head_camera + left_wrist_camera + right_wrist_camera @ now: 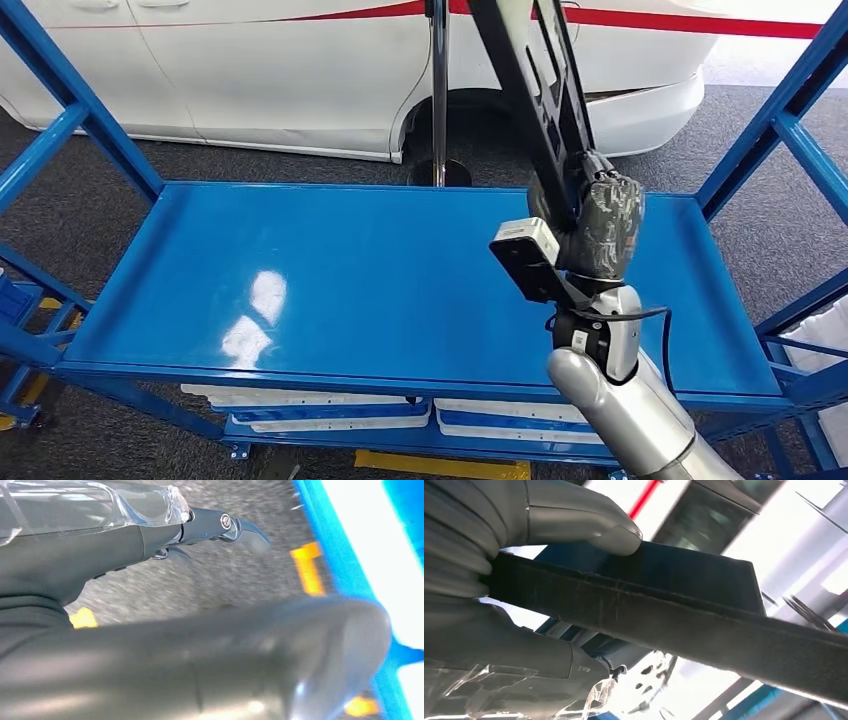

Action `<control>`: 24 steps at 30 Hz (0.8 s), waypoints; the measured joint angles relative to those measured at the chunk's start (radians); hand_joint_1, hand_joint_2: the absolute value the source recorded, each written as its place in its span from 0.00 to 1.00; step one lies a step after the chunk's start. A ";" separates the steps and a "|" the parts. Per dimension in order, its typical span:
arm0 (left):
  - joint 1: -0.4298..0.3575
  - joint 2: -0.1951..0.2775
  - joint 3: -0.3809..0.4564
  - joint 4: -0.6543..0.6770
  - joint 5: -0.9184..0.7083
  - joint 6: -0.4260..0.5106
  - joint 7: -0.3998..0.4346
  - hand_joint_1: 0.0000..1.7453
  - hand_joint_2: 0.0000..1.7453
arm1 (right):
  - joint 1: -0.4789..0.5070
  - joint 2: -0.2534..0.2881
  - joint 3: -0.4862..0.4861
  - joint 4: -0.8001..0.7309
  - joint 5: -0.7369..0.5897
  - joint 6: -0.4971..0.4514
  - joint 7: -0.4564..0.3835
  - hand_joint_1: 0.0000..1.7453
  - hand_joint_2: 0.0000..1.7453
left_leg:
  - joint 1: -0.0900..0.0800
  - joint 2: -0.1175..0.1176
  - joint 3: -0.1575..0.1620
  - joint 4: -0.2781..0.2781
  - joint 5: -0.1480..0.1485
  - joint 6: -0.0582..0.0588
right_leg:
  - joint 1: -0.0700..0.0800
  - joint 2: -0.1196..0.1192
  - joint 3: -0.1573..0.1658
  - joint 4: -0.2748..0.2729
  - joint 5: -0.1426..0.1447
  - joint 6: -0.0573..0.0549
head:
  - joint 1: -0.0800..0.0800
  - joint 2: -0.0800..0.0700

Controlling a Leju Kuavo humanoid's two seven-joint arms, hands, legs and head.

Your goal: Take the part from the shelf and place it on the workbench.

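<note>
A long black flat part [532,70] rises steeply from my right hand [603,225] past the top of the head view, above the right half of the blue shelf [330,280]. My right hand grips its lower end. In the right wrist view the same black part [704,625] runs across the picture, with the grey thumb [579,517] on one side of it and the fingers [514,650] on the other. My left hand [200,645] hangs over grey floor, its fingers apart and holding nothing.
The blue shelf has slanted blue posts [80,110] at both ends and white trays [320,400] on the level below. Behind it stand a white car [300,70] and a chrome pole [439,90]. Yellow floor marks [307,567] lie by the shelf.
</note>
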 joint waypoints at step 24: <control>-0.004 -0.026 0.109 0.000 -0.036 0.007 0.168 0.00 1.00 | 0.181 0.032 -0.173 -0.343 -1.202 0.088 -0.543 1.00 1.00 | -0.002 -0.001 -0.004 0.002 -0.002 0.003 | -0.003 -0.002 -0.002 -0.001 0.001 0.001 | 0.000 0.000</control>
